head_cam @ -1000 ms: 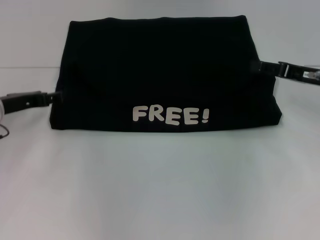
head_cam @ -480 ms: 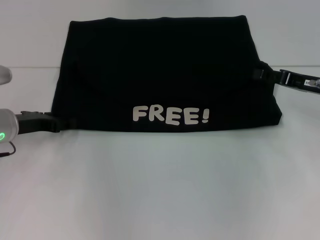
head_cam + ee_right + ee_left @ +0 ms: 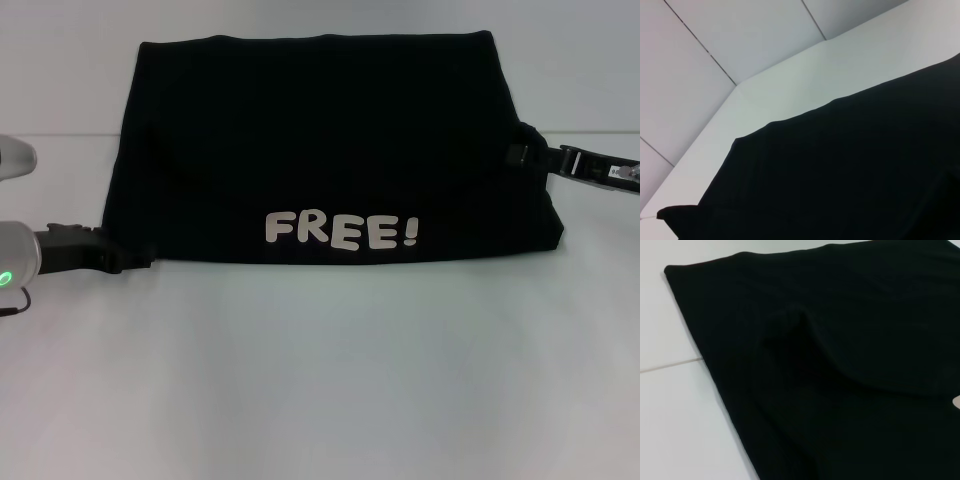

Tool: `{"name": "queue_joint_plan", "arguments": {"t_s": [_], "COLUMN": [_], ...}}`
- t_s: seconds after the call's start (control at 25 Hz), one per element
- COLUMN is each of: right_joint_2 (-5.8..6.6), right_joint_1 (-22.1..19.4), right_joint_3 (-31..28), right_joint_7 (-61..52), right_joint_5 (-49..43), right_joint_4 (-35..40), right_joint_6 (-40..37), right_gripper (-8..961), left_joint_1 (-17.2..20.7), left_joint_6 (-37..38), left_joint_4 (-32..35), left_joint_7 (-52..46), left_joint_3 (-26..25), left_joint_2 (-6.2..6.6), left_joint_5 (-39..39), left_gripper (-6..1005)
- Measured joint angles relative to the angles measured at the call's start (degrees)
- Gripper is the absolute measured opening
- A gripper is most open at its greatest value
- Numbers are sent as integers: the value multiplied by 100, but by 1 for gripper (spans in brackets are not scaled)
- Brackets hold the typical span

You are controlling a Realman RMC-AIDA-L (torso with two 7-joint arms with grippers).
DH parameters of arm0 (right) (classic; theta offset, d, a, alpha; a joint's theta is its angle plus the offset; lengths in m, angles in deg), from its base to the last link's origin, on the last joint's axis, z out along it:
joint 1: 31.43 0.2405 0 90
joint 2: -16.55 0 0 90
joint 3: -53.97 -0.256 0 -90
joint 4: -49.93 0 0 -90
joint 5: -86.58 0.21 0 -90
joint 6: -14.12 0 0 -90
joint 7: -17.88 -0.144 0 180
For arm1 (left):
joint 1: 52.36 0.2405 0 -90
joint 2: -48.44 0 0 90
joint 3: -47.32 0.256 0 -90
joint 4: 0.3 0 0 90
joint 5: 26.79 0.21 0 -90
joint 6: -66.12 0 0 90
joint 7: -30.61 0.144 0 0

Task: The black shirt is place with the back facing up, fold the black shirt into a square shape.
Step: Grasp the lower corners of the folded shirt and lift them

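Observation:
The black shirt (image 3: 320, 150) lies on the white table as a wide folded rectangle. Its white "FREE!" lettering (image 3: 340, 231) faces up near the front edge. My left gripper (image 3: 135, 262) reaches in low from the left and sits at the shirt's front left corner, touching the hem. My right gripper (image 3: 516, 155) comes in from the right and meets the shirt's right edge about halfway back, where the fabric bulges slightly. The left wrist view shows black shirt (image 3: 840, 365) with a soft ridge in it, and white table at the left. The right wrist view shows the black shirt (image 3: 850, 175) from low down at its edge.
The white table (image 3: 320, 380) stretches bare in front of the shirt. A pale wall with panel seams (image 3: 715, 55) rises behind the table's far edge. The left arm's silver wrist (image 3: 15, 262) shows a green light at the left border.
My left gripper has slid along the shirt's left edge toward the front, ending at the front left corner. The right gripper has shifted slightly nearer along the right edge. The shirt has hardly moved.

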State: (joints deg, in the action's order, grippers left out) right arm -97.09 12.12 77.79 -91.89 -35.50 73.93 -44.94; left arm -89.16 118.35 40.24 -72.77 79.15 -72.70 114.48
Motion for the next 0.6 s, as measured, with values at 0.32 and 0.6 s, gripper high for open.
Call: {"name": "queue_joint_plan", "arguments": {"t_s": [0.32,0.6], "right_joint_2": [-9,-12], "right_joint_1": [-44,-52], "right_joint_3": [0,0], "right_joint_7": [0,0], "right_joint_5": [0,58], "right_joint_4": [-1,-11], "right_joint_6": [-1,-1], "right_gripper": [624,622], "left_joint_1": [-6,-43], "left_joint_6": [-31,5], "left_joint_4": [13,14], "left_joint_7": [-13,-1], "left_joint_3": [53,130], "left_joint_2": [2,2], "left_joint_5": [249,274], "left_gripper": [794,769]}}
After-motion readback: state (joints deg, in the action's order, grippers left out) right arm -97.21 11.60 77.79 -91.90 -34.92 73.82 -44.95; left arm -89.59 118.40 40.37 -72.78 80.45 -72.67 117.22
